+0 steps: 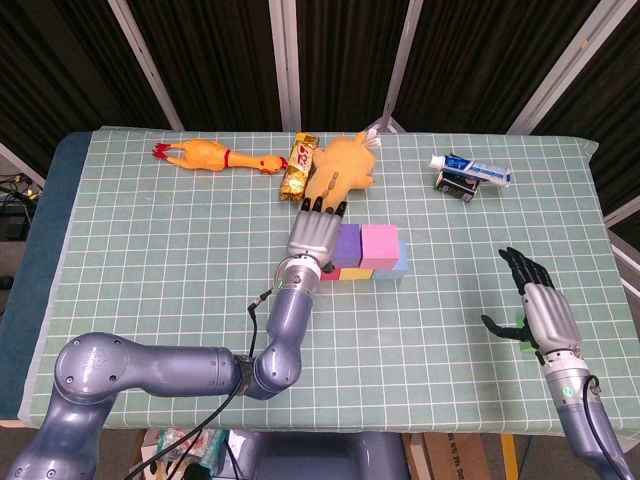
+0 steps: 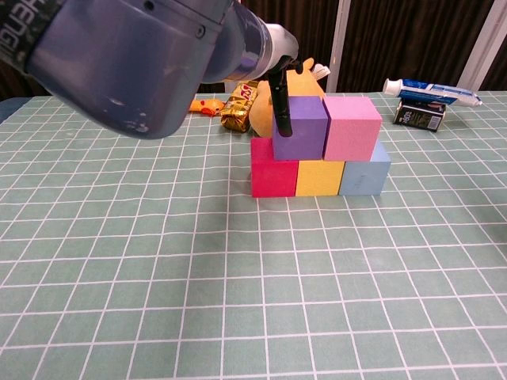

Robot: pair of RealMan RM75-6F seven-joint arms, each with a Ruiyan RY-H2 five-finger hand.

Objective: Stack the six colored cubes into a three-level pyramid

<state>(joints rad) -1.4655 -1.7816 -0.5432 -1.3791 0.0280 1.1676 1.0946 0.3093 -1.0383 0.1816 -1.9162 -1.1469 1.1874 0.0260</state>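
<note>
Careful: your left robot hand (image 1: 316,232) touches the purple cube (image 2: 302,127), fingers straight, holding nothing. Push sideways and it slides off. Right robot hand (image 1: 543,308) is open.

The left arm (image 1: 170,372) is reaching forward from the lower left corner, with its big elbow part low and the forearm going up toward the middle of the tabletop. The left hand (image 1: 317,232) is lying flat with the back side up, and its dark fingers (image 1: 322,207) are pointing away from the robot, slightly spread. In the chest view one dark finger (image 2: 281,107) is hanging downward in front of the forearm. The right arm (image 1: 583,410) is coming up from the lower right corner. The right hand (image 1: 540,305) is staying low at the right side, with fingers (image 1: 519,262) apart and stretched forward and the thumb pointing to the left.
</note>
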